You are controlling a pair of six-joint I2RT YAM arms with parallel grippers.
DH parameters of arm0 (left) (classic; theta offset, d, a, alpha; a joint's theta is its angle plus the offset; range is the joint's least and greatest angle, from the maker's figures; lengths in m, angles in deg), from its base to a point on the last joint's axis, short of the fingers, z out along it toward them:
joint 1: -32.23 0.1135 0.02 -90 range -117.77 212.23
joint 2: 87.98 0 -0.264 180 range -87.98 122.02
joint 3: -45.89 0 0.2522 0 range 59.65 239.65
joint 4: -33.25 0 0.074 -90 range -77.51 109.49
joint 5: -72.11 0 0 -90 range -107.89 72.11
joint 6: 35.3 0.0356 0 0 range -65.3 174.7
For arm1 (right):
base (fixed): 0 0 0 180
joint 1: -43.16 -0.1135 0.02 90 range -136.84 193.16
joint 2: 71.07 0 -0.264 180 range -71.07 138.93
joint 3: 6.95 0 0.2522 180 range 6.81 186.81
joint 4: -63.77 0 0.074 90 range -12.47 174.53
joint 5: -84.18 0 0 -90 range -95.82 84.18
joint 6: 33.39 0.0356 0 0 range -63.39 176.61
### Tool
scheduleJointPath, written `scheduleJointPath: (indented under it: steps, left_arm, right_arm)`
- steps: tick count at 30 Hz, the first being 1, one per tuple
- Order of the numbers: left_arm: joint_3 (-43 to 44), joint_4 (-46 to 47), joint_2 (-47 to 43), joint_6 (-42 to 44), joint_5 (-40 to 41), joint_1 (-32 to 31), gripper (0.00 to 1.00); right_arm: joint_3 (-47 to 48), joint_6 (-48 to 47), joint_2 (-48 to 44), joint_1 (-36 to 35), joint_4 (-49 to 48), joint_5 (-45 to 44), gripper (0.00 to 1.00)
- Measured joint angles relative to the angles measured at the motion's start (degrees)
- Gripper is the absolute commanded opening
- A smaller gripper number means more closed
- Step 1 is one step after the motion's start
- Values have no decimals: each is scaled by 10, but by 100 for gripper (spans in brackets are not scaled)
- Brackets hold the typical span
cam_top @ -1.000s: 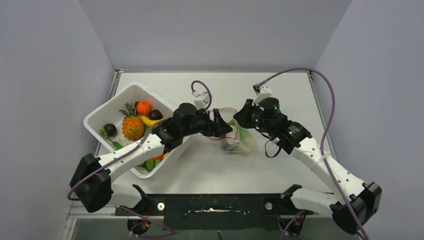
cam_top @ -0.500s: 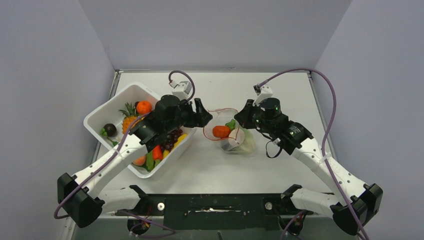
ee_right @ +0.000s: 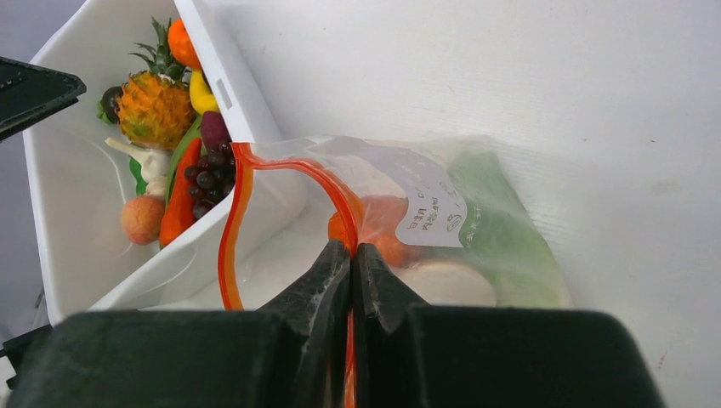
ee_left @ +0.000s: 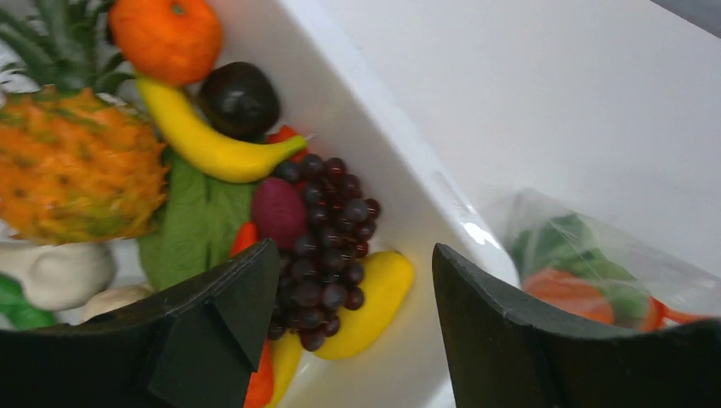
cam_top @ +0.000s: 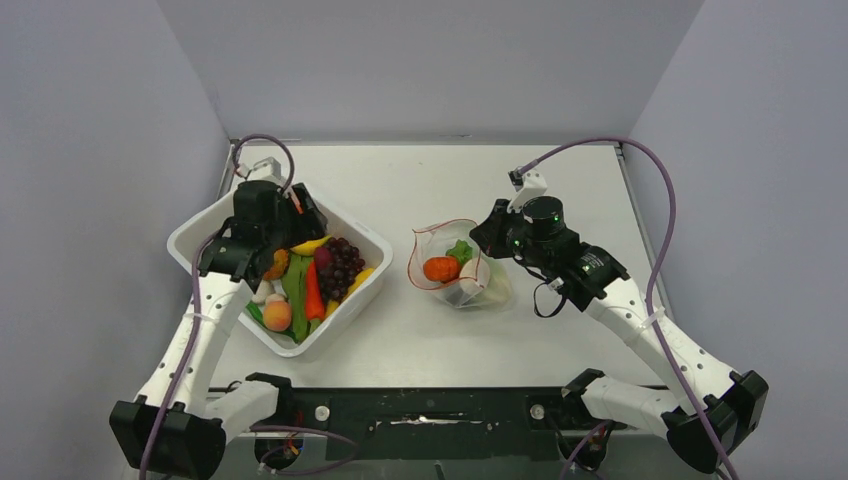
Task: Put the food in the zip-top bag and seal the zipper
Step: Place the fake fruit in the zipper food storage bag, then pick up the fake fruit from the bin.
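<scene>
The clear zip-top bag [cam_top: 470, 280] lies mid-table with its mouth held open to the left. Inside it are an orange [cam_top: 441, 268] and green lettuce [cam_top: 461, 248]. My right gripper [ee_right: 351, 248] is shut on the red zipper [ee_right: 234, 229] at the mouth's right edge. More food fills the white tub: purple grapes [ee_left: 327, 238], banana [ee_left: 212, 144], pineapple [ee_left: 72, 166], an orange [ee_left: 166, 34] and a dark plum [ee_left: 240, 98]. My left gripper [ee_left: 355, 255] hovers open over the grapes, holding nothing. From above, the left gripper [cam_top: 292, 222] is over the tub's far side.
The white square tub [cam_top: 365, 290] sits tilted at the left, its right wall close to the bag's mouth. A carrot [cam_top: 313, 292] and a peach [cam_top: 277, 315] also lie in it. Grey walls close in the table on three sides.
My left arm has drawn back from the bag's mouth and swung left over the tub, leaving an orange in the bag. The right gripper has kept its hold unmoved.
</scene>
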Motion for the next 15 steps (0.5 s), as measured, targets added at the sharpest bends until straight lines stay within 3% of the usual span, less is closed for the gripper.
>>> scheduleJointPath:
  steps: [7, 15]
  left_arm:
    - [-29, -39, 7, 33, 13, 118, 77]
    - [-30, -40, 70, 63, 32, 197, 76]
  right_arm:
    - [-3, -4, 0, 1, -3, 0, 0]
    - [-4, -10, 0, 1, -4, 0, 0]
